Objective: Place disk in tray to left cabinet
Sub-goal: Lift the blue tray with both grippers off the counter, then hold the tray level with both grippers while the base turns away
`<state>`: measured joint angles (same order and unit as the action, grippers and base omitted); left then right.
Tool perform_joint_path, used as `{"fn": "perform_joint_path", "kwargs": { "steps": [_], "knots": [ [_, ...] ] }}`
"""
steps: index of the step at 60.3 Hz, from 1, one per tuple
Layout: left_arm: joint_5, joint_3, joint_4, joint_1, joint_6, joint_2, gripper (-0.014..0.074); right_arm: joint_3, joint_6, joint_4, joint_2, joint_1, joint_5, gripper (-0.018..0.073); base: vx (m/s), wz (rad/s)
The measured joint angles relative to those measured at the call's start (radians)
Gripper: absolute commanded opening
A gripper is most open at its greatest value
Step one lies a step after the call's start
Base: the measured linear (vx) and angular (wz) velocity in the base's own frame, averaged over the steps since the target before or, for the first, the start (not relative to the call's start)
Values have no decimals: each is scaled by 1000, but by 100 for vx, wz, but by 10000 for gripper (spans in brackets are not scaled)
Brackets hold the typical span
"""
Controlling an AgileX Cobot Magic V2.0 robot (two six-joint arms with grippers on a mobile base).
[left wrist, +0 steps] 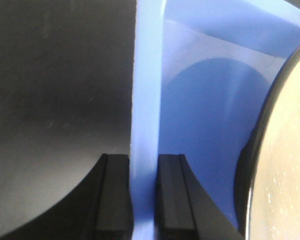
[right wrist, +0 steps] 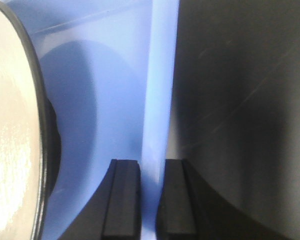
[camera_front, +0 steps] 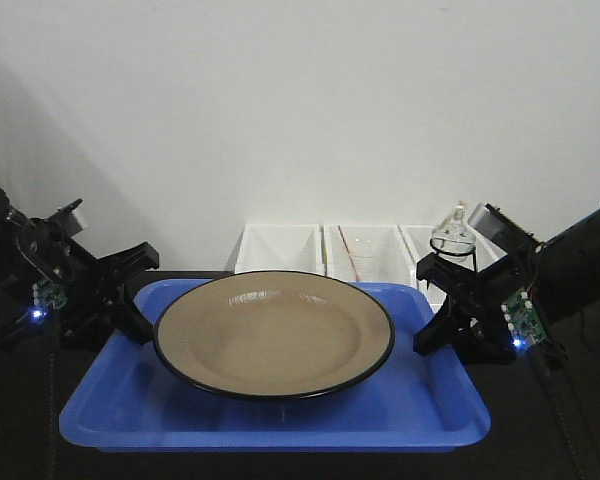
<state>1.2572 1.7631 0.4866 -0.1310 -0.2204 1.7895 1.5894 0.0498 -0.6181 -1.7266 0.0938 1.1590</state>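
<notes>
The tan disk (camera_front: 273,334) with its thin black rim lies in the blue tray (camera_front: 270,425), filling most of it. My left gripper (camera_front: 135,322) is shut on the tray's left rim (left wrist: 146,100), one finger on each side of it. At the other side my right gripper (camera_front: 428,335) is shut on the tray's right rim (right wrist: 159,100) the same way. The disk's edge (left wrist: 285,175) shows at the right of the left wrist view, and the disk's edge (right wrist: 12,140) shows again at the left of the right wrist view. The left cabinet is out of view.
Three white storage bins (camera_front: 365,252) stand in a row behind the tray against a white wall. A small clear glass object (camera_front: 454,236) sits at the rightmost bin. A dark surface (left wrist: 55,100) lies under and around the tray.
</notes>
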Motion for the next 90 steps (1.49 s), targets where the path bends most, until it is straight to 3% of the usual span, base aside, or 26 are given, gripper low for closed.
{"fn": "perform_joint_path", "kwargs": {
  "steps": [31,90],
  "knots": [
    [-1,0,0,0,0,0,0,0,0,-3,0,-1,2,-4,-15,51],
    [-1,0,-1,0,-1,0,0,0,0,-5,0,-1,2,-4,-10,74]
  ]
}}
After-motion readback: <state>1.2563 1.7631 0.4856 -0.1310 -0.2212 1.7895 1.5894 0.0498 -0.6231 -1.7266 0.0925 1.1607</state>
